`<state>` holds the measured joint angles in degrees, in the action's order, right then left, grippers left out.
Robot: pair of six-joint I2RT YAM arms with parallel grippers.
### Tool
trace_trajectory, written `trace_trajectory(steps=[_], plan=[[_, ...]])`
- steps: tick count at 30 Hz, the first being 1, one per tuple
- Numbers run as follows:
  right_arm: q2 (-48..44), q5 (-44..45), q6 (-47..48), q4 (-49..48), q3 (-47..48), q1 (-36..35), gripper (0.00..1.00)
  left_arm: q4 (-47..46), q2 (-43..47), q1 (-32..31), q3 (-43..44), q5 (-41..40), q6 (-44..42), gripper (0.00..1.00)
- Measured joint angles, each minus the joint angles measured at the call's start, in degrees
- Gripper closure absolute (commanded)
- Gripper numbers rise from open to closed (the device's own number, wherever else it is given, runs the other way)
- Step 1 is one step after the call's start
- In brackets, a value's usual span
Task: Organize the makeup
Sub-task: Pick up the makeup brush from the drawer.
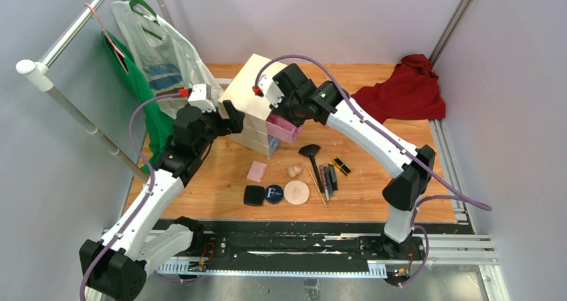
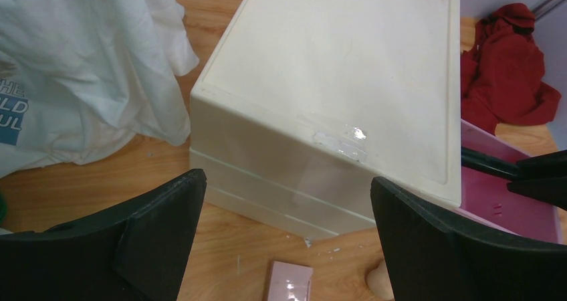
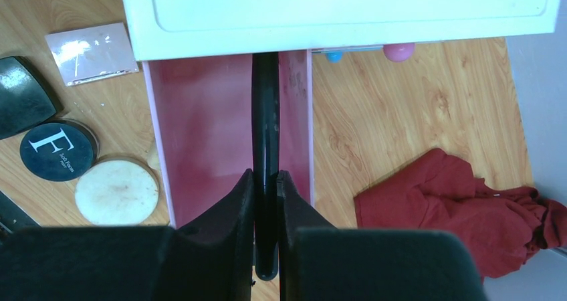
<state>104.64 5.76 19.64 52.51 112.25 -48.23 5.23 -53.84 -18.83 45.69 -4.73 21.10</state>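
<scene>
My right gripper (image 3: 265, 180) is shut on a slim black makeup stick (image 3: 265, 107), held lengthwise over the open pink drawer (image 3: 200, 127) of the cream chest (image 1: 249, 97). My left gripper (image 2: 287, 187) stands wide open and holds nothing, facing the chest's left side. Left of the drawer, the right wrist view shows the pink square (image 3: 92, 52), black square compact (image 3: 20, 97), navy compact (image 3: 55, 152) and round puff (image 3: 116, 192). On the table in front of the chest lie the sponge (image 1: 294, 171), brush (image 1: 312, 155), pencils (image 1: 326, 179) and lipstick (image 1: 342, 166).
A red cloth (image 1: 404, 93) lies at the back right of the wooden table. A white shirt (image 1: 160, 53) and a green one hang from a rail at the left, close to my left arm. Grey walls enclose the table.
</scene>
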Motion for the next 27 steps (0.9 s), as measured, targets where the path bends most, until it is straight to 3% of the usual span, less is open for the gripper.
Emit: trace_trajectory(steps=[27], plan=[[-12.20,6.56,-0.83,0.94,-6.10,-1.20,0.99,0.26,2.91,0.00,-0.15,-3.02,0.13,0.02]])
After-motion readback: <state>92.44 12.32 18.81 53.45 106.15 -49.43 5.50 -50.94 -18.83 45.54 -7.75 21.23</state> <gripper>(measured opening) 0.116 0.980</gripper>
